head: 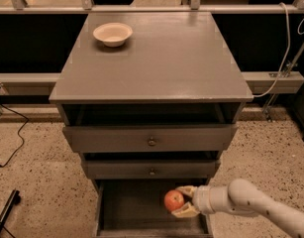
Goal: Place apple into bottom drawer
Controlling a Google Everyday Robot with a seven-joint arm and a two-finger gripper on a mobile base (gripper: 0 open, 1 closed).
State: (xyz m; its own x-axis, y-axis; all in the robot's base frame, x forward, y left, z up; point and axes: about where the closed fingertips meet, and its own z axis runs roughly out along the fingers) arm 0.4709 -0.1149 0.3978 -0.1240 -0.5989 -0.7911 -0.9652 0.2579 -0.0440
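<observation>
The apple point(173, 201) is small, round and red-orange, with a paler patch near its top. It is at the open drawer point(131, 208), toward the right side; contact with the dark floor cannot be determined. The gripper point(181, 202) grasps the apple, one finger above and one below. The gripper hides the apple's right side. The drawer's front edge and the arm point(263, 209) are cut off at the lower margin. A bowl point(113, 33) rests on the cabinet top point(161, 63).
</observation>
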